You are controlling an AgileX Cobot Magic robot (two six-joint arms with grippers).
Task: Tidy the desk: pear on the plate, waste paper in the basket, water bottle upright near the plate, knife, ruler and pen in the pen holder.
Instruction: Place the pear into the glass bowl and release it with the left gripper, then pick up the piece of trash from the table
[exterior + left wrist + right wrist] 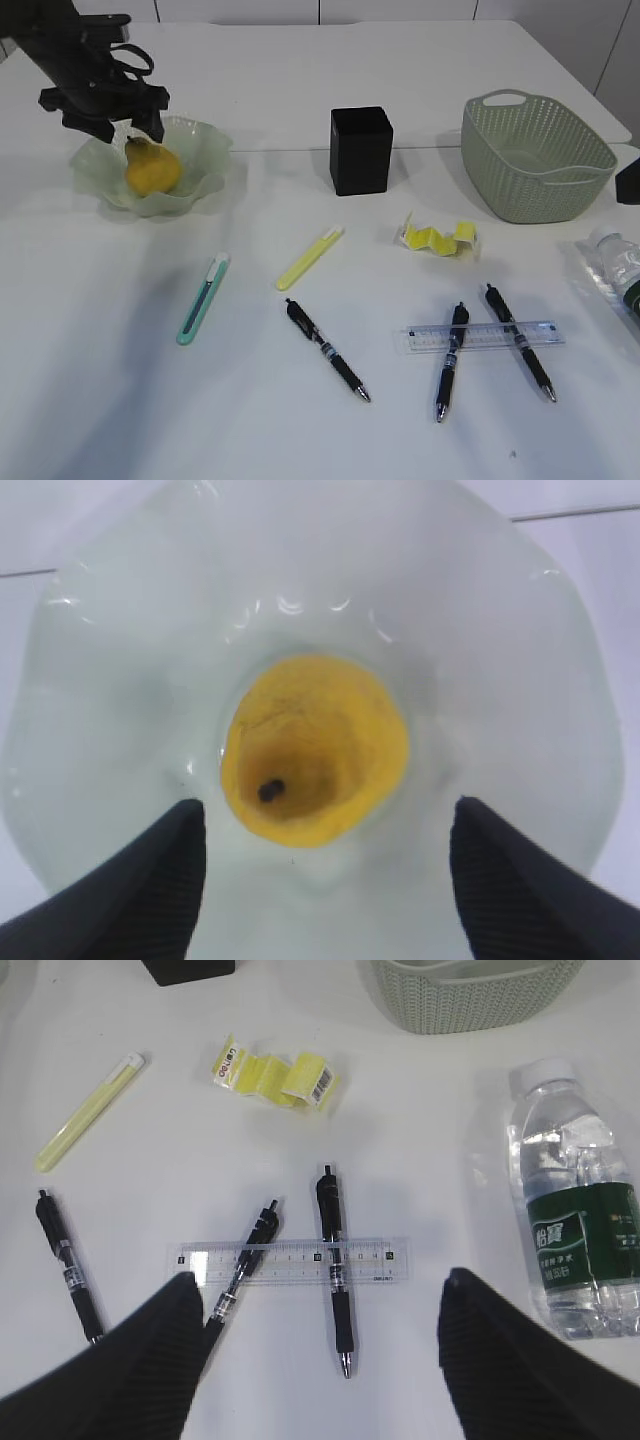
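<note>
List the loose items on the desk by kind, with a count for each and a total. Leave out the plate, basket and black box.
Black pens: 3
Utility knives: 2, one teal, one yellow
Ruler: 1
Waste paper: 1
Water bottle: 1
Pear: 1
Total: 9

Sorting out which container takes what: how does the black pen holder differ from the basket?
The pen holder is a matte black, solid-walled square box, taller than wide; the basket is grey-green, woven-look, oval, with cut-out handles. The pen holder is far narrower than the basket. Both stand upright at the back of the desk, open-topped, and nothing shows inside the basket.
</note>
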